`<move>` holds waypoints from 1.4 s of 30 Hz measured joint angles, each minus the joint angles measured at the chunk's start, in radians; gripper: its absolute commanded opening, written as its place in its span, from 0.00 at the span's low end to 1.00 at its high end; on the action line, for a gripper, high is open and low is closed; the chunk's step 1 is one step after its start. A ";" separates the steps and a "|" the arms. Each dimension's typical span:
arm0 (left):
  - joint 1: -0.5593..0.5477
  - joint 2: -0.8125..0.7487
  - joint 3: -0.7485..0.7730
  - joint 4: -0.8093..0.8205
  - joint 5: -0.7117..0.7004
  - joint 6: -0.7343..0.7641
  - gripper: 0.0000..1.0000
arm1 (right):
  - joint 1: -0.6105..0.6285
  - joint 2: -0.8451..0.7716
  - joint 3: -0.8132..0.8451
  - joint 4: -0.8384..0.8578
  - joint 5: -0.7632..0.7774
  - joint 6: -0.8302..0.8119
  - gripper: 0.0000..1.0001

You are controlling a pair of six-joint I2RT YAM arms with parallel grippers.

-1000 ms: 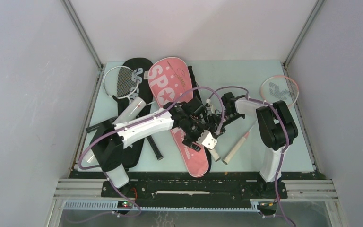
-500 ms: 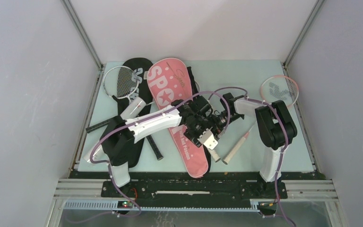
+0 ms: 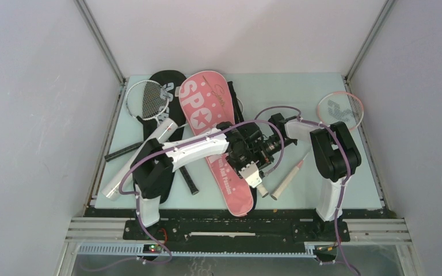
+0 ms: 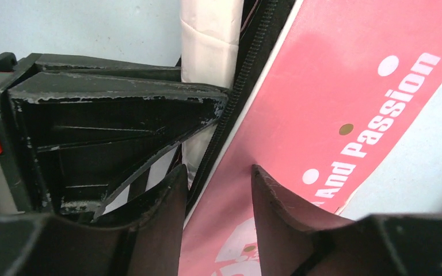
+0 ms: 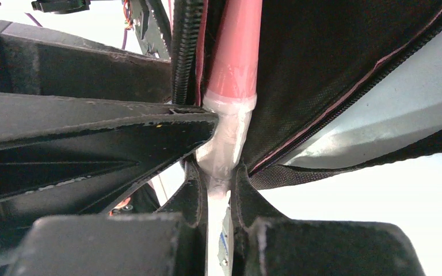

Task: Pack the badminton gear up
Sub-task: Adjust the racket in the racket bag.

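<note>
Right wrist view: right end effector clamped on the racket handle, at the pink cover mouth. Left end effector half open, straddling that cover's zip edge (nothing gripped yet). Cover likely floppy; take its stiffer zip edge.

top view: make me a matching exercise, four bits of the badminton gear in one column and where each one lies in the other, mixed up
Things
1. pink racket cover
2. black racket cover
3. pink-framed racket
4. long white tube

Places
a. head at the far right
b. far left, with the white-framed racket partly on it
c. middle, running far to near
d. left side, slanting toward the near left corner

Pairs: 1-c, 2-b, 3-a, 4-d
</note>
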 measured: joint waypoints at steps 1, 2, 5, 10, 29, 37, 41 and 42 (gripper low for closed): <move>-0.002 0.000 0.003 -0.003 -0.003 0.002 0.42 | 0.000 0.000 0.000 0.000 0.000 0.000 0.00; -0.003 0.000 0.008 -0.008 -0.006 0.006 0.40 | 0.000 0.000 0.000 0.000 0.000 0.000 0.00; -0.007 0.000 0.010 -0.010 -0.010 0.007 0.31 | 0.000 0.001 0.000 0.000 0.000 0.000 0.00; -0.016 -0.003 0.010 -0.003 -0.025 0.011 0.14 | 0.000 0.003 0.000 0.000 0.001 -0.001 0.00; -0.010 -0.132 -0.010 0.034 -0.027 -0.128 0.00 | 0.005 -0.030 -0.003 0.105 -0.003 0.166 0.00; -0.004 -0.139 -0.036 0.079 -0.040 -0.231 0.00 | 0.042 -0.077 -0.037 0.214 0.027 0.323 0.00; -0.002 -0.139 -0.036 0.084 -0.043 -0.260 0.00 | 0.057 -0.078 -0.043 0.249 0.057 0.361 0.00; -0.001 -0.139 -0.036 0.084 -0.043 -0.266 0.00 | 0.059 -0.078 -0.043 0.254 0.063 0.366 0.00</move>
